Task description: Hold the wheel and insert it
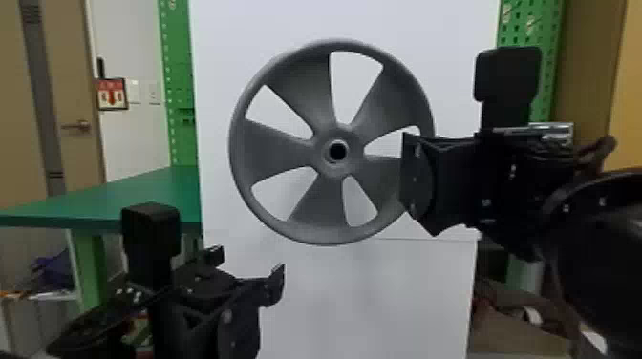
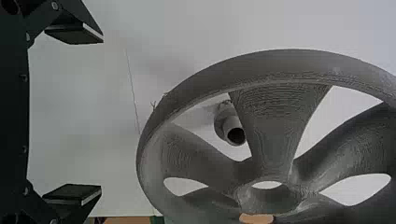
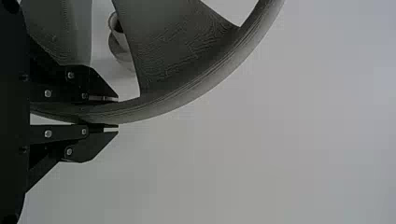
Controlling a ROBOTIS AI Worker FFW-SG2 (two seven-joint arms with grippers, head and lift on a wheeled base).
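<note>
The head view faces forward from the robot's head — nearly square to the wheel (image 1: 274, 148), farther back. Both wrist views look from close in — sharing part of the wheel and, through its openings, the peg (image 2: 225, 123) behind.

In the head view, my right arm (image 1: 597, 267) comes in between three and four o'clock, its wrist (image 1: 506, 191) bent so that the right pincer (image 1: 415, 176) points to nine o'clock. From the right wrist view I can see its two flat fingers (image 3: 88, 88) nearly parallel, a narrow gap between them. My left arm (image 1: 105, 320) rises from around eight o'clock, angling the left pincer (image 1: 251, 265) toward two o'clock. That one I have spread wide, fingers (image 2: 72, 192) well apart at ten and eight in its wrist view.
</note>
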